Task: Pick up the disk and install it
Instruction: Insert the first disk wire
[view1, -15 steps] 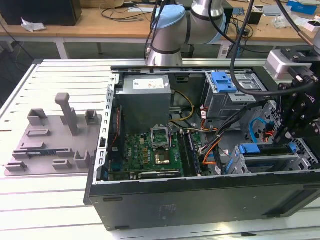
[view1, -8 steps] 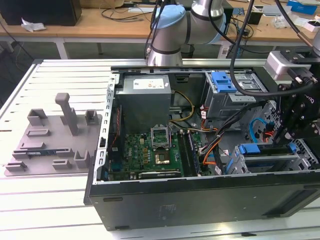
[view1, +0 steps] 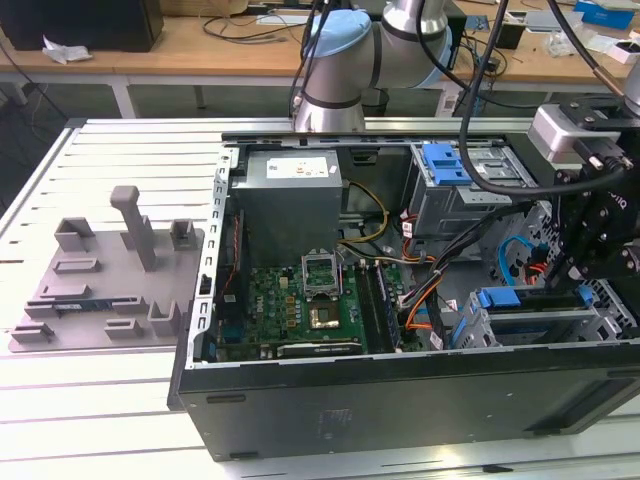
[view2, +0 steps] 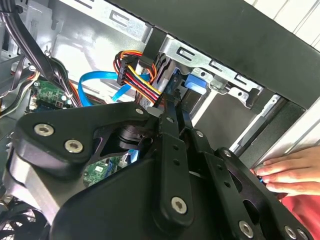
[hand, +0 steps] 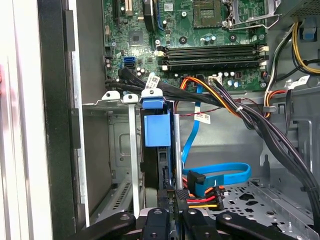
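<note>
PC case (view1: 400, 400) on table (view1: 100, 400); fixture plate (view1: 100, 290) beside it at exterior view's left; disk (hand: 157, 135) upright in case's drive cage (hand: 117, 150).

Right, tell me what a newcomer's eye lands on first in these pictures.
First the open computer case on the slatted table, its green motherboard bare in the exterior view. Next the blue-framed disk, standing on edge in the drive cage in the first wrist view, with the gripper right at it. A person's hand rests at the case's edge in the second wrist view.
</note>
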